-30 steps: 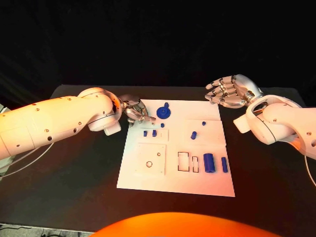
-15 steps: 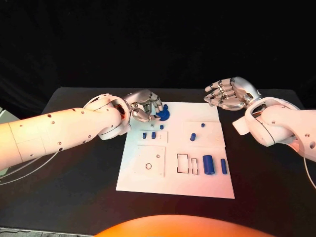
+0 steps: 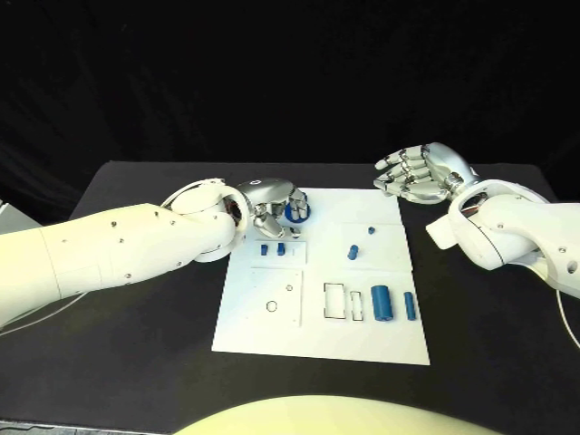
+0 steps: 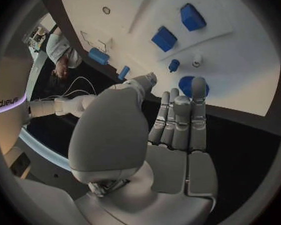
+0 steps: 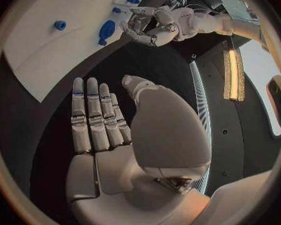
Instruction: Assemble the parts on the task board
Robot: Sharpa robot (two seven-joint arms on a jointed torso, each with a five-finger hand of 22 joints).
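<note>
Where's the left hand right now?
In the head view, the left hand hovers over the white board's far left corner, beside the round blue part.

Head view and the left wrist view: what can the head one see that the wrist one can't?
Head view alone: the whole task board, both rectangular outlines near its middle, and the right hand raised off the board's far right corner, fingers apart and holding nothing.

Left wrist view alone: the inside of the left hand, fingers bent and empty, fingertips just short of the round blue part.

Both: the left hand over the board's far left corner, that round part beside it, and the two small blue blocks nearby.
</note>
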